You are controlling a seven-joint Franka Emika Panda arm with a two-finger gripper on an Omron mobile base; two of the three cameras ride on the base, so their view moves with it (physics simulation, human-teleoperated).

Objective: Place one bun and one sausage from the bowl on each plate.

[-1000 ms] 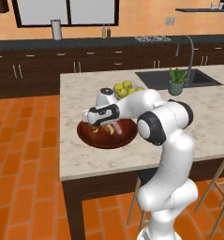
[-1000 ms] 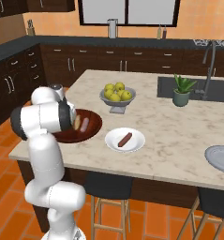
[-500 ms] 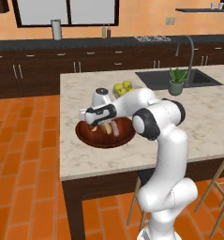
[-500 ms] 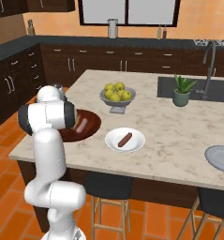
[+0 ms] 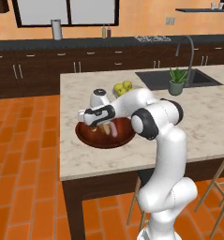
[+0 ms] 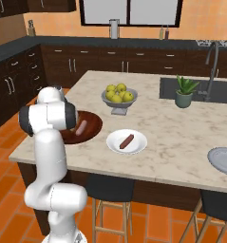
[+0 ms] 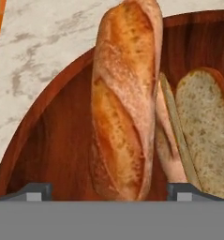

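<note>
In the left base view, the claw (image 5: 87, 117) is seen low over the bowl (image 5: 105, 138) on the surface (image 5: 85, 159). In the right base view, a sausage (image 6: 127, 141) lies on the white plate (image 6: 127, 142), right of the bowl. In the hand view, the claw is spread wide either side of a bun (image 7: 125, 98), not gripping it.

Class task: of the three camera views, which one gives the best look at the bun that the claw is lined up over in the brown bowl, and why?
The hand view: the bun lies close up, crust plain, between the open claw tips. In the left base view the bun is a small tan patch in the bowl, partly behind the arm. In the right base view I cannot make it out.
</note>
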